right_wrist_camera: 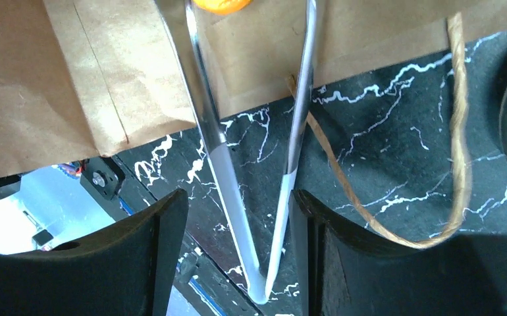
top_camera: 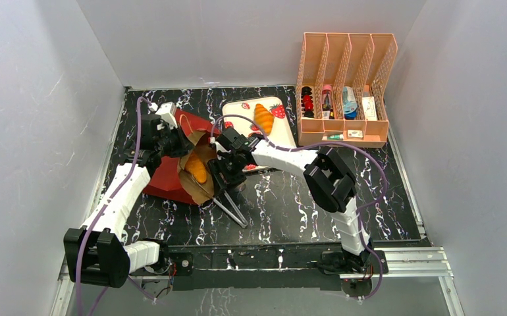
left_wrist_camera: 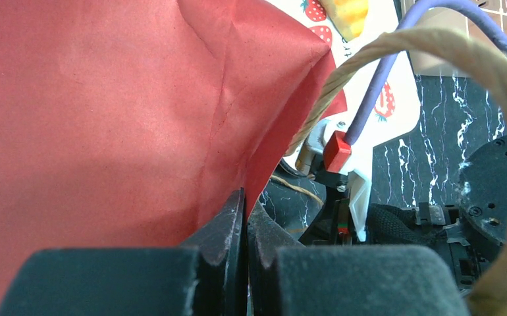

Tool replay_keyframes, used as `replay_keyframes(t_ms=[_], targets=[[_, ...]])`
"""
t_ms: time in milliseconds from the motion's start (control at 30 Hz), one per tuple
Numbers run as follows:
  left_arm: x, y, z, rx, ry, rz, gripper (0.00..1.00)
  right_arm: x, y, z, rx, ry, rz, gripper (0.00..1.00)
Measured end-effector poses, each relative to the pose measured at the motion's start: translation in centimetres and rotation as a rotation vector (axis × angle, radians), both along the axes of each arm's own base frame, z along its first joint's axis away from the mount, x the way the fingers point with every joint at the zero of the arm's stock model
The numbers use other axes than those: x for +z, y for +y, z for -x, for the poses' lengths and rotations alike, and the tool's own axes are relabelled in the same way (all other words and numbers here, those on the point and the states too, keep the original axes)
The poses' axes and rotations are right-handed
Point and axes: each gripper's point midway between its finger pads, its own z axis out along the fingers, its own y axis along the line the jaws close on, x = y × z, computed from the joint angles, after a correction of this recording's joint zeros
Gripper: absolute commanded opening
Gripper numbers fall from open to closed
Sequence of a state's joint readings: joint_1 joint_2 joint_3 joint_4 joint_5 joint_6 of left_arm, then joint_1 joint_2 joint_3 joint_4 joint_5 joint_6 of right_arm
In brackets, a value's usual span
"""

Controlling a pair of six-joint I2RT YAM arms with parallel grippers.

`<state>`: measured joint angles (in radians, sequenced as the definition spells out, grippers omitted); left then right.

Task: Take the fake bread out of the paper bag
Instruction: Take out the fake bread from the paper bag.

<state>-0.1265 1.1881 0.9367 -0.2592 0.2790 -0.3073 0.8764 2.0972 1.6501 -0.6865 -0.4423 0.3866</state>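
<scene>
Right wrist — right fingers (right_wrist_camera: 145, 263) open around tongs (right_wrist_camera: 205, 99) straddling bread (right_wrist_camera: 221, 5) ahead; left fingers (left_wrist_camera: 221, 230) clamp bag (left_wrist_camera: 106, 118).

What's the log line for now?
left gripper: shut on bag | right gripper: straddles tongs | bread: in bag mouth | croissant: on tray

Red on the lower bag (top_camera: 162, 181), kraft brown at its mouth, centre left of the top view. Orange on the bread (top_camera: 198, 170) inside. Black with white veining across the table (top_camera: 290, 204). White with red strawberries on the tray (top_camera: 284, 131), upper centre. Peach on the rack (top_camera: 346, 66). Silver on the tongs (top_camera: 236, 212).
</scene>
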Motion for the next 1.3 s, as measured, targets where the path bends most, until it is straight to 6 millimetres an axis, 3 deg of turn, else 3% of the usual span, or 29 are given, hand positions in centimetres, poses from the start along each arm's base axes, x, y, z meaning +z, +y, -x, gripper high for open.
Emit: replay_keyframes(t_ms=[233,633,700,767,800,1000,1300], targets=[[0.0,0.0,0.0,0.001,0.002,0.001,0.00,-0.3,1.4,0.0,0.029,-0.009,0.001,0.56],[0.1,0.0,0.0,0.003,0.002,0.007,0.00,-2.0,0.8,0.5,0.081,-0.194,0.141,0.61],[0.1,-0.1,0.1,0.003,0.002,0.007,0.00,-2.2,0.6,1.3,0.106,-0.237,0.169,0.65],[0.1,-0.1,0.1,0.002,0.002,0.007,0.00,-2.1,0.3,1.8,0.121,-0.274,0.182,0.86],[0.1,-0.1,0.1,0.002,0.002,0.008,0.00,-2.0,0.2,2.1,0.127,-0.291,0.184,0.88],[0.1,-0.2,0.1,-0.002,0.002,0.011,0.00,-1.3,-0.9,2.1,0.130,-0.382,0.193,0.88],[0.1,-0.2,0.1,-0.004,0.002,0.012,0.00,-3.3,-1.9,2.1,0.130,-0.411,0.232,0.82]])
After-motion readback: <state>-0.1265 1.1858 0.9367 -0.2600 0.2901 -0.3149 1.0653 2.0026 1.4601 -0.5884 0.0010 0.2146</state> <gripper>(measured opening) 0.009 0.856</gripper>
